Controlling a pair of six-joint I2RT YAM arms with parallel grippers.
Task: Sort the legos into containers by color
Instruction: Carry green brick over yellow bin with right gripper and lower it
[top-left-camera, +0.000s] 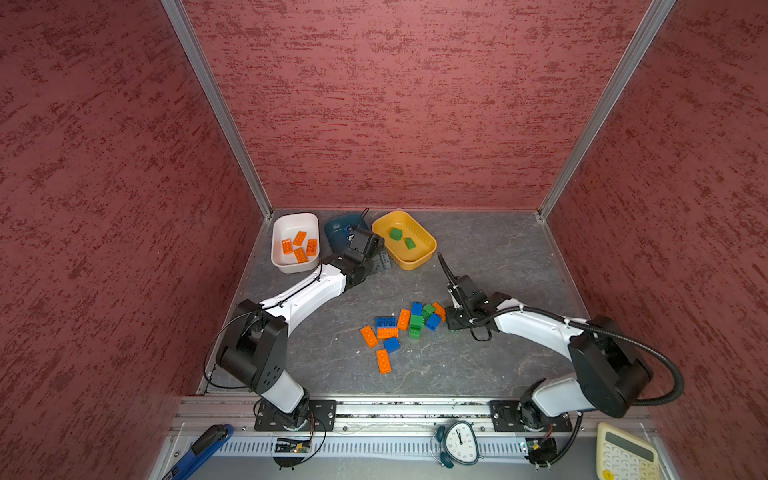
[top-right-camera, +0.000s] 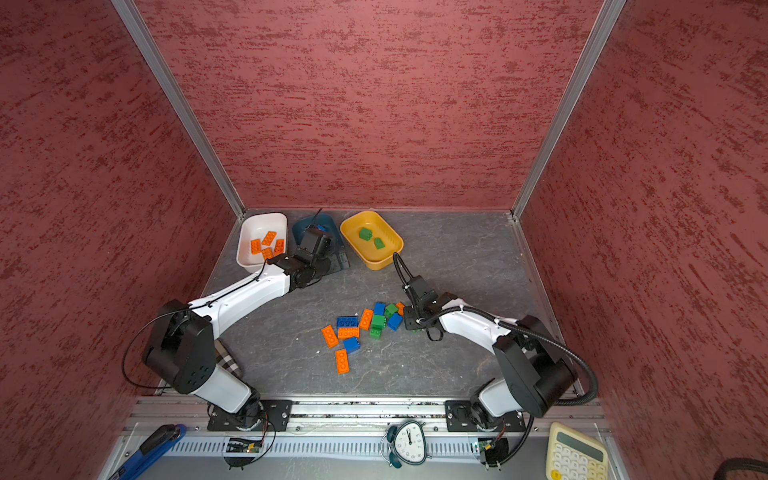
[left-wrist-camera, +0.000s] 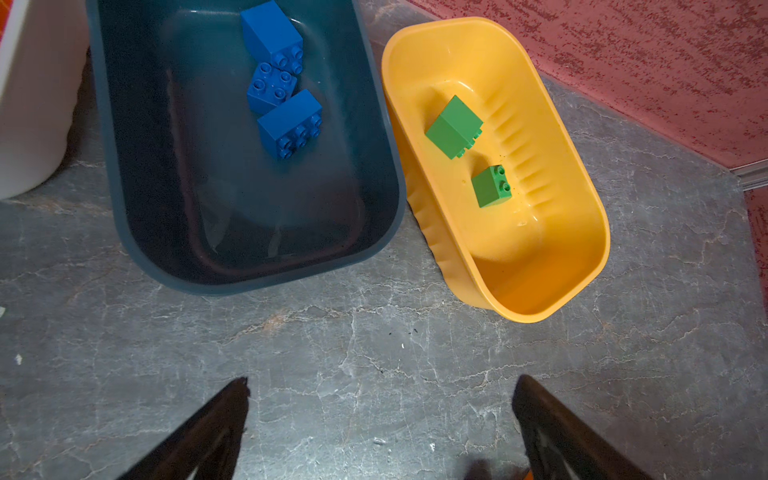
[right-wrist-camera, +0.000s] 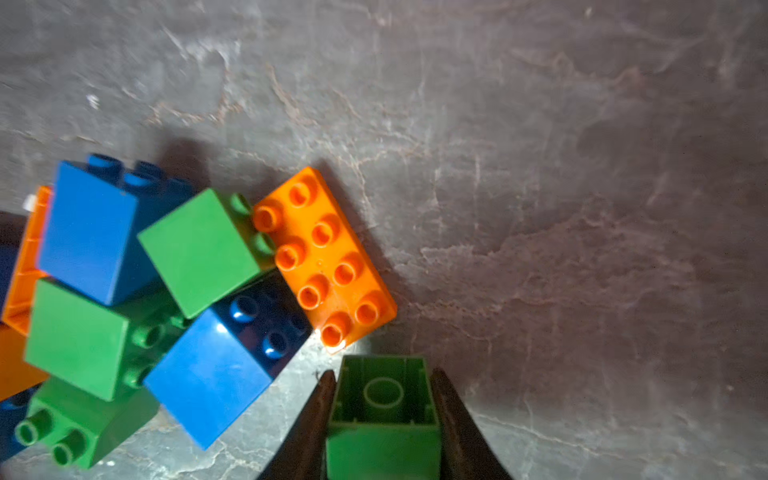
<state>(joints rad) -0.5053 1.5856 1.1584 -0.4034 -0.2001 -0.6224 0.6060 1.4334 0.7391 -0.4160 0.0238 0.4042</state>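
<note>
Inside right gripper (right-wrist-camera: 382, 374), green lego (right-wrist-camera: 383, 451) pinched, just beside pile (right-wrist-camera: 199, 249); left gripper (left-wrist-camera: 382, 381) spread.

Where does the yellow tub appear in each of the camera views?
In a top view: yellow tub near the picture's centre.
In a top view: the same tub, slightly left of centre.
Left wrist: right half of the picture, two green bricks inside.
Right wrist: not in it.
Shared landmark: the dark teal tub beside it.
</note>
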